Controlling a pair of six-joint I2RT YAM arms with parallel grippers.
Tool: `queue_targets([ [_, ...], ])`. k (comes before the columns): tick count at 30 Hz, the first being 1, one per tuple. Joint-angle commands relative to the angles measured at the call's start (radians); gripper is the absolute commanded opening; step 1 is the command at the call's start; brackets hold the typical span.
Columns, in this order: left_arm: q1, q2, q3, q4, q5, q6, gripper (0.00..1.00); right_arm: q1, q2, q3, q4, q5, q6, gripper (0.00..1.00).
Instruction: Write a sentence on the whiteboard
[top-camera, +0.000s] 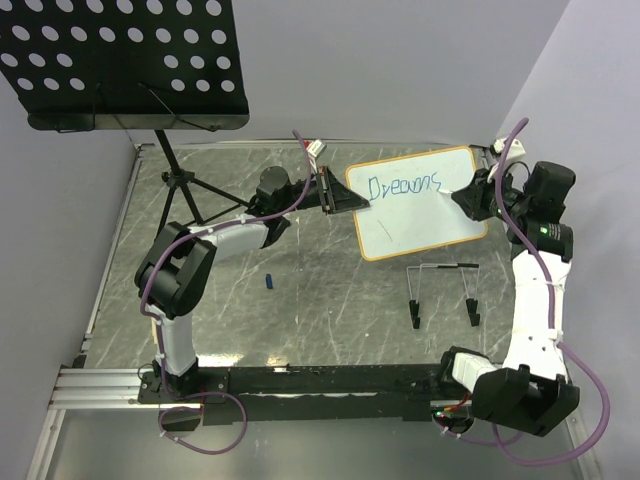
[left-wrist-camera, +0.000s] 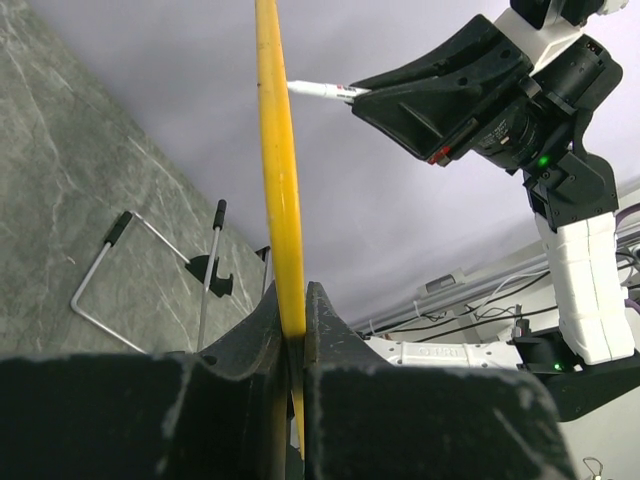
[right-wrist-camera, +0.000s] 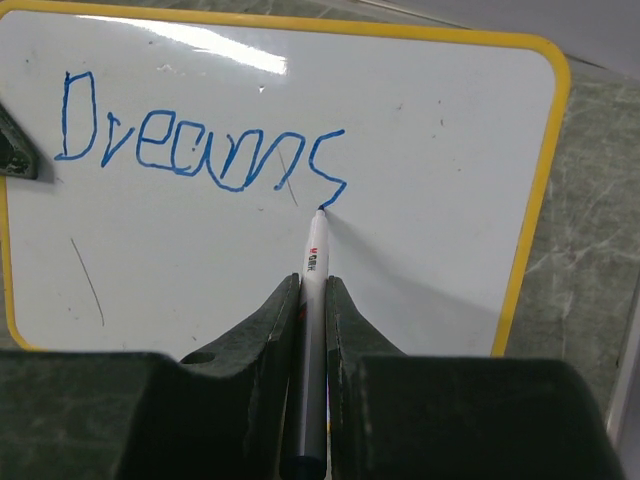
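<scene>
Right gripper (right-wrist-camera: 312, 288) is clamped tight on my marker (right-wrist-camera: 316, 250), tip touching the whiteboard (right-wrist-camera: 440, 140) right at the end of "Dreams" (right-wrist-camera: 200, 150); left gripper (left-wrist-camera: 296, 305) is pinched shut on the board's yellow edge.

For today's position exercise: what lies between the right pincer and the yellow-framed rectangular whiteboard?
A slim white marker pen, tip on the whiteboard; right wrist view.

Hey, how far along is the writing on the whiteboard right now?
Done: one blue handwritten word, "Dreams", on the yellow-framed rectangular white board. In hand: the right claw is shut on a slim white marker pen, tip at the end of the final s; the left claw clamps the board's edge. Left: the rest of the sentence; nothing is written below that word.
</scene>
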Motion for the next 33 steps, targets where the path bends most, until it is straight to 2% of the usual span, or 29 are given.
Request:
queue_targets([
  [1,-0.003,-0.030,0.070,0.184,-0.002,-0.013,0.01,-0.001,-0.025,-0.020,-0.023,-0.054,-0.007,0.00],
  [14,-0.001,-0.033,0.056,0.174,-0.006,-0.005,0.01,0.001,-0.066,0.129,0.060,-0.176,0.115,0.00],
  [21,-0.003,-0.048,0.047,0.173,-0.007,-0.004,0.01,0.019,-0.129,0.012,0.040,-0.310,0.077,0.00],
  [33,-0.003,-0.079,0.009,0.199,-0.013,-0.014,0.01,0.074,-0.157,-0.019,-0.006,-0.319,0.019,0.00],
])
